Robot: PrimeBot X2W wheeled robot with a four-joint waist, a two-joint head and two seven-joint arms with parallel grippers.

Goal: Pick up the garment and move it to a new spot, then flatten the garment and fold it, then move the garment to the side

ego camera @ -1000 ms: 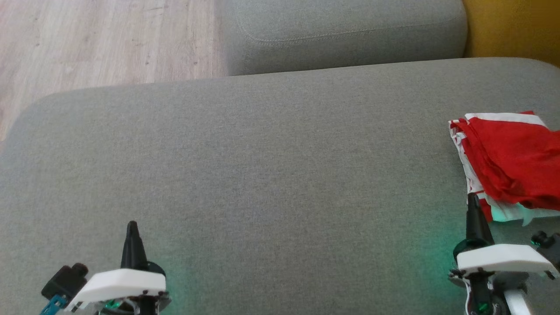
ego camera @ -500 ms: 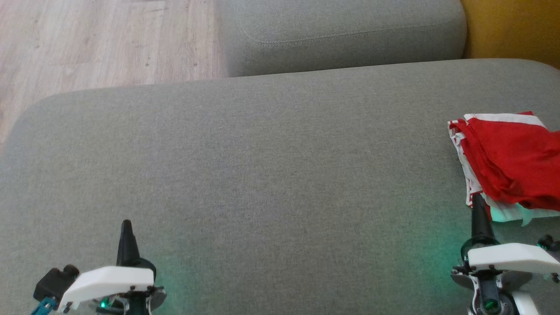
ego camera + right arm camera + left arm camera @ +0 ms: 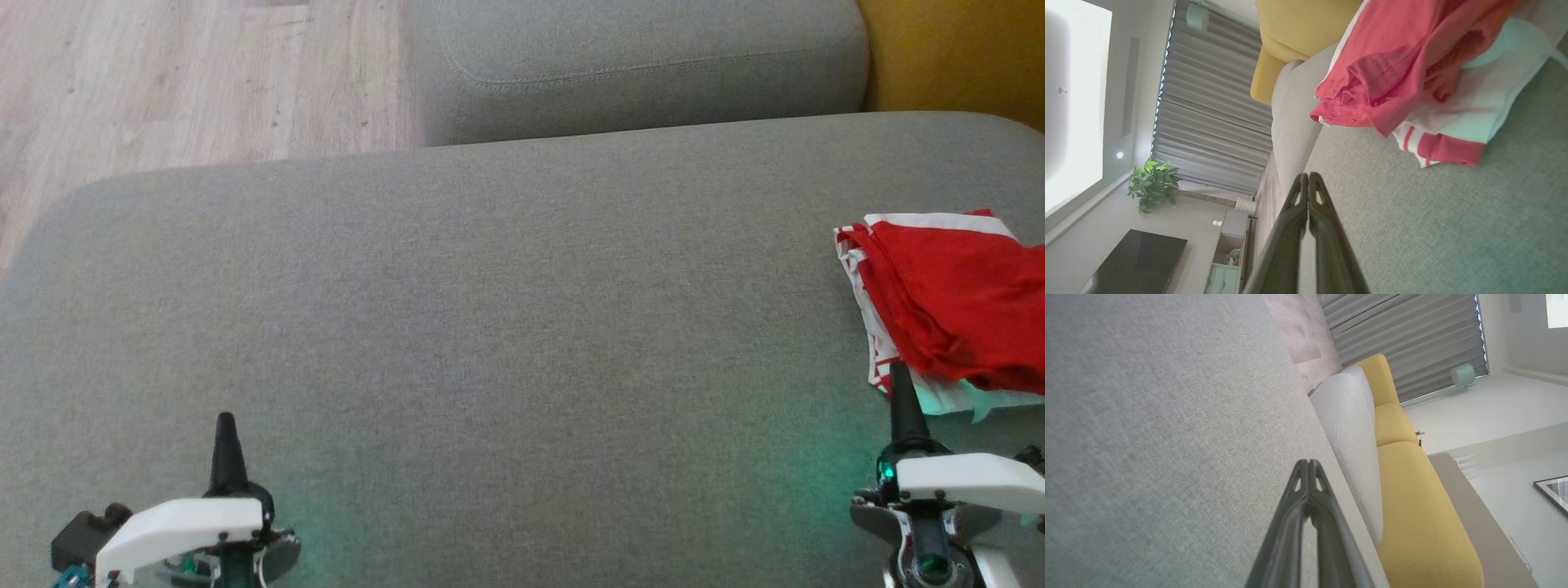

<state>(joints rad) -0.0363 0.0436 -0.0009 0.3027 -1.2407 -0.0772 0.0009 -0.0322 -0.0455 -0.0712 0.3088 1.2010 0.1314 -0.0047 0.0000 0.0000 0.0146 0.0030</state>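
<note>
The garment (image 3: 955, 306), red with white trim, lies folded in a loose stack at the right edge of the grey cushion (image 3: 506, 327); the right wrist view shows the garment (image 3: 1404, 73) with its striped hem. My right gripper (image 3: 899, 371) is shut and empty, its tip just below the garment's near left corner, apart from the cloth. In its own wrist view the right gripper (image 3: 1308, 175) has both fingers pressed together. My left gripper (image 3: 224, 420) is shut and empty at the lower left, hovering over bare cushion, far from the garment; the left gripper (image 3: 1308, 462) is closed in its own view too.
A second grey cushion (image 3: 645, 65) sits behind the main one. Wooden floor (image 3: 196, 73) lies beyond the cushion's far left edge. A yellow sofa section (image 3: 955, 53) rises at the back right. The cushion's rounded left corner is near my left arm.
The left gripper has shifted slightly left in the head view, the right one slightly right. The garment has stayed in place.
</note>
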